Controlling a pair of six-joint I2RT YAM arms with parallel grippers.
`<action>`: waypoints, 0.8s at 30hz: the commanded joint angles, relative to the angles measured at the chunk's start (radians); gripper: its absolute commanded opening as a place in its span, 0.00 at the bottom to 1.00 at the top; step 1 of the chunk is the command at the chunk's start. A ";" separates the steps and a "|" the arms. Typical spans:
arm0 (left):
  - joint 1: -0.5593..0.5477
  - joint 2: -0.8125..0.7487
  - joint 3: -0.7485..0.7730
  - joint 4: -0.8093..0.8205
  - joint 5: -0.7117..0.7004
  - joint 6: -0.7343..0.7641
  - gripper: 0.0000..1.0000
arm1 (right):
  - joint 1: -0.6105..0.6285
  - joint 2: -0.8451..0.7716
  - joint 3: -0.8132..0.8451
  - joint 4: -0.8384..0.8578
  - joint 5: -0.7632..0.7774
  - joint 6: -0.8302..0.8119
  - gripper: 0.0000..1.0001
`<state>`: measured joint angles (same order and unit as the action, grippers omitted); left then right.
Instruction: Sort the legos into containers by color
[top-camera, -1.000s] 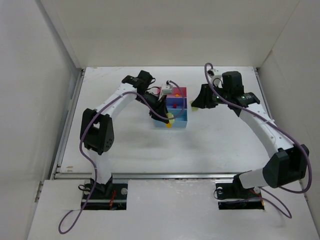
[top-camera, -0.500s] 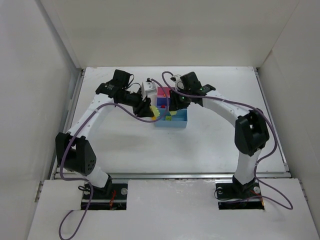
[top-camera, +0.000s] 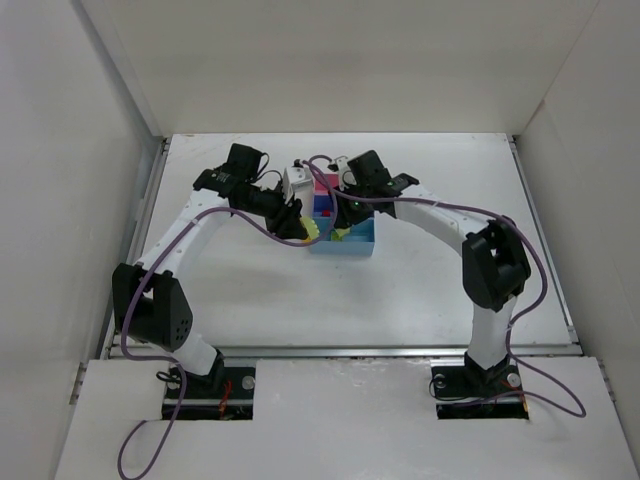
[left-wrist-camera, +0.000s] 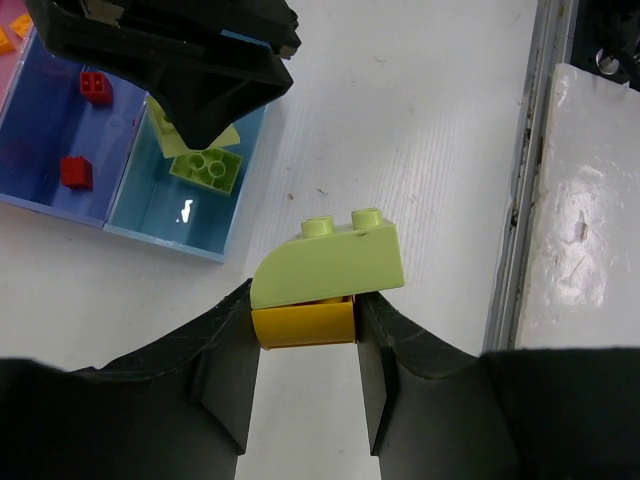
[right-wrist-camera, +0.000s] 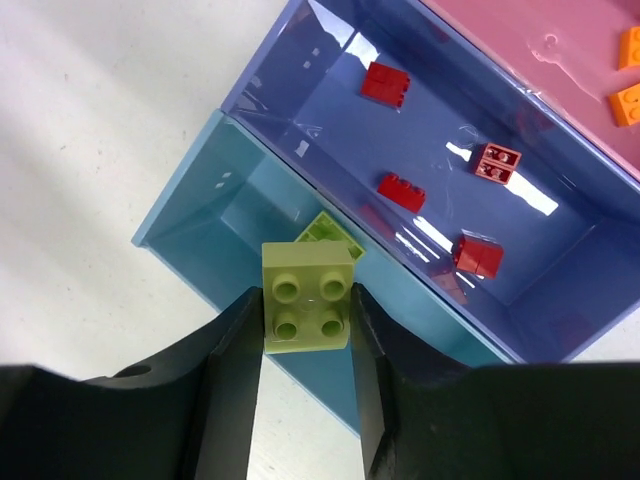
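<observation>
Landmark: small three-compartment plastic tray (top-camera: 358, 246), seen in the top view between the two grippers, with a pink compartment (right-wrist-camera: 530, 40), a dark-blue compartment (right-wrist-camera: 330, 110) and a light-blue compartment (right-wrist-camera: 215, 225) joined in a row.

Left gripper (left-wrist-camera: 305, 325): closed on a small yellow plastic brick (left-wrist-camera: 303, 325), which is pinched between both fingers. A lime-green curved two-stud brick (left-wrist-camera: 325, 260) is stacked on that yellow one. The pair is held outside the tray, just beside its light-blue end, over the white table (left-wrist-camera: 400, 120).

Right gripper (right-wrist-camera: 306, 312): closed on a lime-green square four-stud brick (right-wrist-camera: 306, 295), studs facing the wrist camera. It is held over the light-blue compartment. Contact with the tray cannot be told.

Inside the tray:
- A second lime-green brick (right-wrist-camera: 328, 235) is seen in the light-blue compartment, partly hidden behind the held square one.
- Four red bricks (right-wrist-camera: 400, 190) are spread apart in the dark-blue compartment.
- Two orange bricks (right-wrist-camera: 630, 100) are seen in the pink compartment, cut off by the frame edge.

In the top view both grippers are crowded at the tray, and the finger detail there is too small to read.
</observation>
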<state>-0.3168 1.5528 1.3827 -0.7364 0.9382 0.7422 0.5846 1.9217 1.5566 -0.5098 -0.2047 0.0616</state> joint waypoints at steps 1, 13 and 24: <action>0.005 -0.023 0.018 0.015 0.033 -0.014 0.00 | 0.008 -0.007 0.016 0.010 0.019 -0.036 0.44; 0.005 -0.023 0.018 0.015 0.033 -0.014 0.00 | -0.005 -0.088 0.025 -0.003 -0.016 -0.025 0.71; 0.005 0.039 0.113 -0.018 0.165 0.029 0.00 | -0.166 -0.383 -0.250 0.323 -0.738 0.041 0.99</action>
<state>-0.3168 1.5719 1.4197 -0.7383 1.0019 0.7467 0.4007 1.5558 1.3354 -0.3286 -0.6437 0.0887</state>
